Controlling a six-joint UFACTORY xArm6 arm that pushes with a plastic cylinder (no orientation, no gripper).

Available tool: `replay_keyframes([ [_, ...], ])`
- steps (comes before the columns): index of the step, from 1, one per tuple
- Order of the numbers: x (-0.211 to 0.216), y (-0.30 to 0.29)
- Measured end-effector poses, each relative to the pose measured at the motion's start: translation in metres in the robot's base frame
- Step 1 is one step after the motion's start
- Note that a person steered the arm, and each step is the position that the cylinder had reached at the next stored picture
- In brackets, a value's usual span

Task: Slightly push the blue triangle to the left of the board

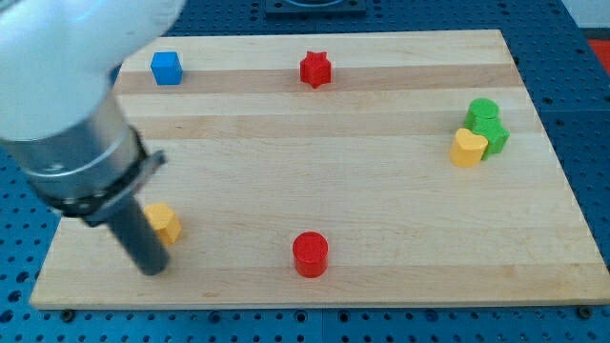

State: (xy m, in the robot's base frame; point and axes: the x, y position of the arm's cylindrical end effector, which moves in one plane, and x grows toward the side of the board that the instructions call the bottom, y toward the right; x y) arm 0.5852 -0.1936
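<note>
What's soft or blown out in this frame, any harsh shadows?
Camera view: the arm housing at the view's top left is blurred and near white; the rod down to my tip, beside the yellow block, is soft too. The board is evenly lit, shadows faint.

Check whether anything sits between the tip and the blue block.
Yes: the yellow block lies just above my tip in the view, on the line toward the blue block. Left of the blue block, my arm hides part of the board.

Single view, high oblique, close, whole board (pixel 381 124) framed
</note>
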Motion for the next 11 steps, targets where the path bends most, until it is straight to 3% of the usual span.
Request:
replay_keyframes([
  [1,-0.014,-0.005],
  [4,-0.150,0.063],
  [7,-0.136,-0.017],
  [9,-0.048,0.010],
  [10,-0.037,0.044],
  [11,-0.066,0.101],
])
